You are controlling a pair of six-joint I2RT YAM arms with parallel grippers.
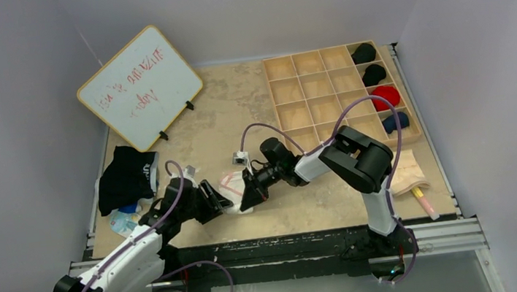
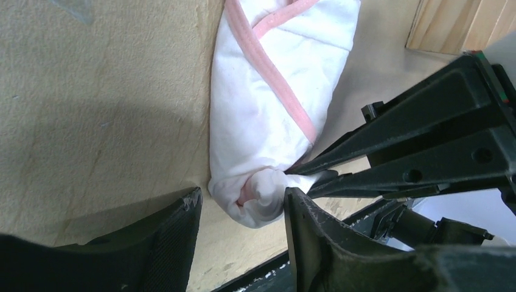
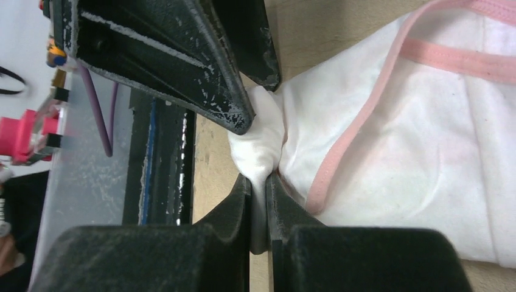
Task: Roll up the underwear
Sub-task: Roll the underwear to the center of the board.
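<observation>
Right wrist, gripper point(image 3: 258, 180) pinching underwear point(image 3: 426, 152), seemingly rolled

The tan desk point(image 1: 236, 104) carries a whiteboard point(image 1: 140, 97), a divided wooden tray point(image 1: 310, 111), dark clothes point(image 1: 125, 177) and rolled underwear point(image 1: 232, 184).

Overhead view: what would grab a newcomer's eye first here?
Two black arms meet mid-table over white underwear with pink trim; the right tool is pinched shut on its twisted end while the left tool stands open around it. At the far left leans a whiteboard with red scribble, and at the far right sits a wooden tray holding dark and red rolls.
</observation>
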